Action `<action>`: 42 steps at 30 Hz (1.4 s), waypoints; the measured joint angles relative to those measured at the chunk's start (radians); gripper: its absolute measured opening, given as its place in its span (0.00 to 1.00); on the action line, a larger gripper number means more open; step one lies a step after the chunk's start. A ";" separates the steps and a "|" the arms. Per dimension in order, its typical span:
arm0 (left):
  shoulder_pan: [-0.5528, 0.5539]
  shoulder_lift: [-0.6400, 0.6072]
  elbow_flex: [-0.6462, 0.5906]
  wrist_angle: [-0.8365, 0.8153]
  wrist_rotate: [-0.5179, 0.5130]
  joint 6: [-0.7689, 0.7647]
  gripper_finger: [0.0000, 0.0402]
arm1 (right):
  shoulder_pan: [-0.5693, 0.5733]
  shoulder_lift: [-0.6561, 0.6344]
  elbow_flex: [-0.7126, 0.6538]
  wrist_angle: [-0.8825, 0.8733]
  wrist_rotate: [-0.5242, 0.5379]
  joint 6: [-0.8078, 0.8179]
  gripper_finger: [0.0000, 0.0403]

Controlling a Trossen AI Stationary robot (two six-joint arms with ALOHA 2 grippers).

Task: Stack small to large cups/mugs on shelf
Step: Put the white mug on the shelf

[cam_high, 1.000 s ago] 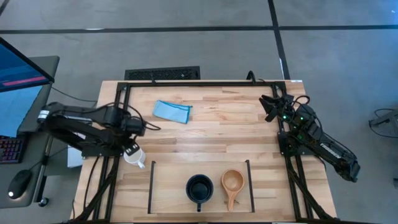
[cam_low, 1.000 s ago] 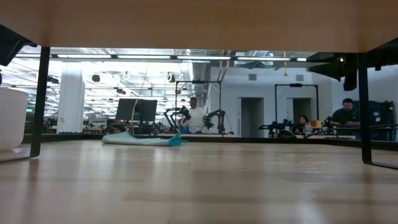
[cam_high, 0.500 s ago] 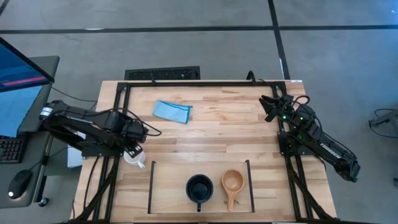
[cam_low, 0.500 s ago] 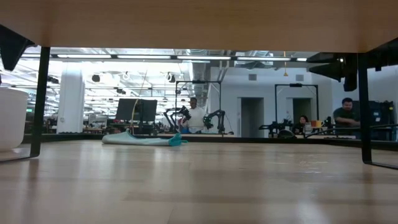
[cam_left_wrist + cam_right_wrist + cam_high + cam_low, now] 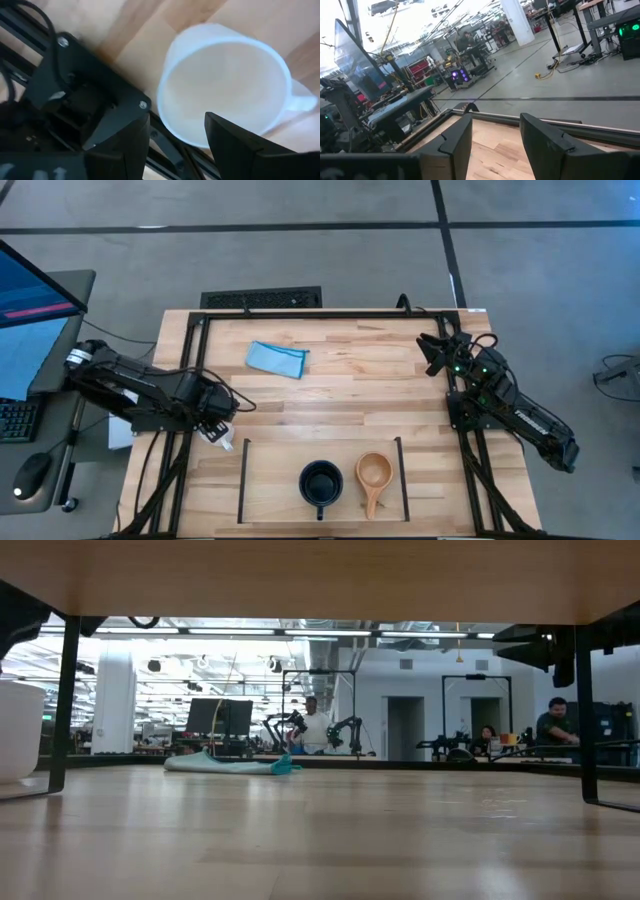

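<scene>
The white mug [image 5: 225, 85] stands upright on its base at the table's left edge, just left of the shelf [image 5: 243, 480]. It is mostly hidden under my left gripper [image 5: 218, 420] in the high view and shows in the low view [image 5: 18, 730]. My left gripper [image 5: 177, 145] is open above the mug, one finger on either side of its rim. The dark navy mug [image 5: 320, 482] and the tan wooden cup [image 5: 373, 473] stand side by side on the shelf. My right gripper [image 5: 435, 350] is open and empty at the table's far right.
A folded light-blue cloth [image 5: 278, 358] lies at the far left-middle of the table. The black frame rails [image 5: 300, 313] run round the tabletop. Bare wood lies between the cloth and the shelf. People [image 5: 315, 728] and other robots show in the room beyond.
My left gripper has moved toward the table's near edge and down, and now covers most of the white mug in the high view. The mug has stayed in place.
</scene>
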 joint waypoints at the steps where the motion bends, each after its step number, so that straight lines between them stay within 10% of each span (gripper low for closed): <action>1: 0.000 0.000 -0.004 0.003 -0.009 0.000 0.46 | 0.000 0.000 0.000 0.000 0.000 0.000 0.46; 15: 0.001 0.000 -0.079 0.120 -0.028 -0.011 0.42 | 0.000 0.000 0.000 0.002 0.000 0.027 0.46; 28: 0.001 0.000 -0.079 0.119 -0.028 0.006 0.02 | 0.000 0.000 0.000 0.002 0.000 0.026 0.46; 42: 0.078 -0.005 0.012 -0.012 -0.134 0.095 0.00 | 0.000 0.000 0.000 0.001 0.000 0.026 0.46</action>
